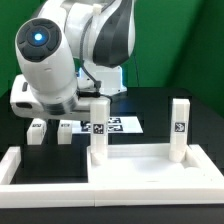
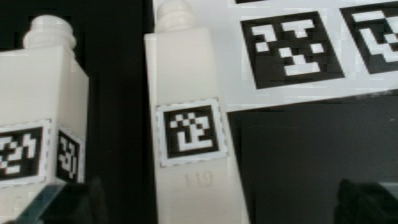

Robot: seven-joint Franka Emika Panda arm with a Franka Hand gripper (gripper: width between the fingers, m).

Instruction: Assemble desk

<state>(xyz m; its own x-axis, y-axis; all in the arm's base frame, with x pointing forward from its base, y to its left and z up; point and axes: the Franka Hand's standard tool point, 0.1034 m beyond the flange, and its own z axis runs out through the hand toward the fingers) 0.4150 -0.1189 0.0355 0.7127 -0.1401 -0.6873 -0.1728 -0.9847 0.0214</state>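
The white tabletop panel (image 1: 150, 172) lies flat at the front. Two leg blocks stand upright on it, one at its left corner (image 1: 100, 125) and one at its right corner (image 1: 180, 125). Two loose leg blocks (image 1: 37, 131) (image 1: 67, 130) rest on the black table to the exterior view's left. My gripper (image 1: 100, 98) hangs low at one of these loose leg blocks. In the wrist view that tagged leg (image 2: 189, 130) stands between my open gripper's (image 2: 210, 205) dark fingertips (image 2: 57, 206), with clear gaps on both sides. A second leg (image 2: 43, 110) shows beside it.
The marker board (image 1: 118, 125) lies on the black table behind the panel and also shows in the wrist view (image 2: 302, 45). A low white border wall (image 1: 22, 166) runs along the front left. The arm's bulky white body (image 1: 45, 60) fills the upper left.
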